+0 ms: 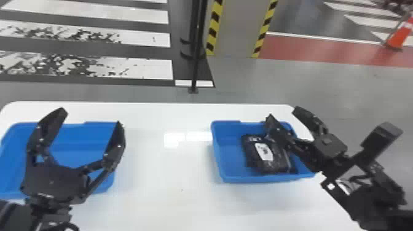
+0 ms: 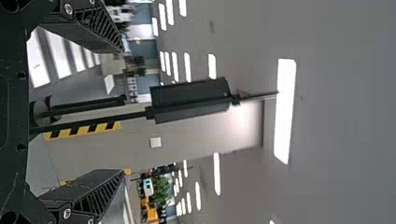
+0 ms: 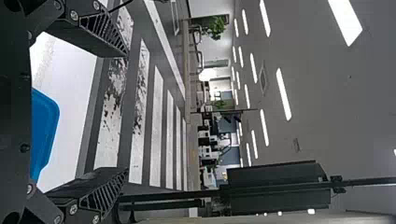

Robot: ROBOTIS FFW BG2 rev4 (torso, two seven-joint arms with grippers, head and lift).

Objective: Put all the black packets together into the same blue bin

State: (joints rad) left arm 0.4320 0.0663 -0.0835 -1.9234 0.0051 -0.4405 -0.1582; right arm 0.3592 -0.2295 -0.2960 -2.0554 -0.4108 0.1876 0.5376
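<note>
Seemingly, the black packet lies below the right hand.

Right bin, left bin: smooth plastic, low sheen. Black packet: glossy, wrinkled, plastic-looking. Tabletop: smooth, glossy. Crosswalk paint: flaked, rough-looking.

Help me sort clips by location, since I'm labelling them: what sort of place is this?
Probably an indoor industrial or warehouse-type hall: there are crossing stripes on the floor, a pillar edged in yellow and black, and long ceiling lights.
</note>
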